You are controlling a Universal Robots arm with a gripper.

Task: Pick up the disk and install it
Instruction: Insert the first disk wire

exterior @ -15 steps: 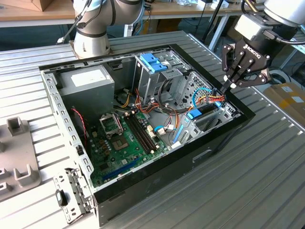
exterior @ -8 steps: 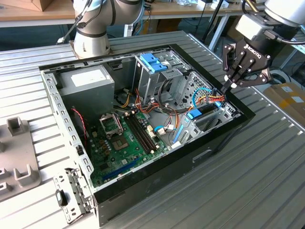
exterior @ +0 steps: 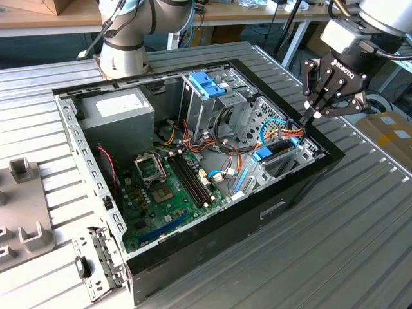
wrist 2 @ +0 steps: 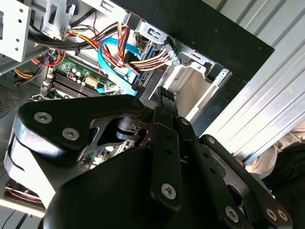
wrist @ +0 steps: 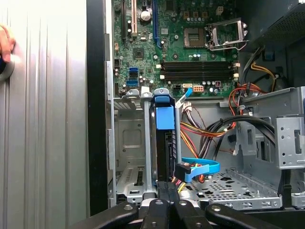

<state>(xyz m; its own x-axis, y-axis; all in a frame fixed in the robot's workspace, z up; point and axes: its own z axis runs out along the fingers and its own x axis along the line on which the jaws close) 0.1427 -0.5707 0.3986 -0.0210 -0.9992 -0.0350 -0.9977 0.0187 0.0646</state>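
Note:
The disk (exterior: 265, 153) stands on edge in the metal bay at the corner of the open computer case (exterior: 302, 180) on the exterior view's right, its blue carrier frame facing up. In the first wrist view the disk (wrist: 165, 119) sits in the bay slot with its blue frame end toward the motherboard, and a blue data cable (wrist: 202, 170) and coloured power wires run to it. My gripper (exterior: 314, 116) hangs just above that corner of the case, shut with nothing between its fingers. In the first wrist view the gripper (wrist: 167, 198) is in line with the disk's edge.
The case holds a motherboard (exterior: 170, 187), a grey power supply box (exterior: 119, 111) and a drive cage with a blue latch (exterior: 207, 84). Grey fixtures (exterior: 26, 215) lie at the exterior view's left on the ribbed metal table (exterior: 347, 244). A hand (wrist: 5, 43) rests on the table.

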